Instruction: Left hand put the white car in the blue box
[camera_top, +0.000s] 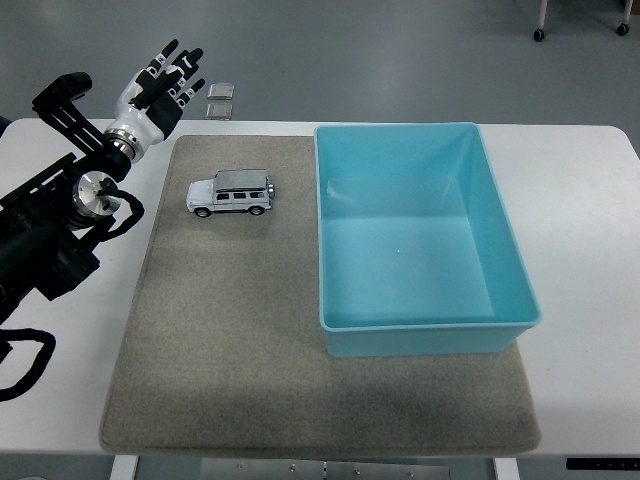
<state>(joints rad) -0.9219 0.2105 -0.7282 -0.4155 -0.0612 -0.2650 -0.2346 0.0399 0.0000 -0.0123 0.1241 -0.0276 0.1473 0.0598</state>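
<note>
A small white toy car (231, 193) stands on its wheels on the grey mat (230, 330), nose pointing left, a little left of the blue box. The blue box (520, 260) is an open rectangular tub on the mat's right half, with nothing inside it. My left hand (162, 78) is raised over the table's far left corner, up and left of the car and well apart from it. Its fingers are spread and hold nothing. The black left arm runs down to the picture's left edge. The right arm does not show.
Two small grey squares (222, 99) lie on the floor beyond the table's far edge. The white table (590, 300) shows bare strips to the right and left of the mat. A black cable loops at the lower left edge.
</note>
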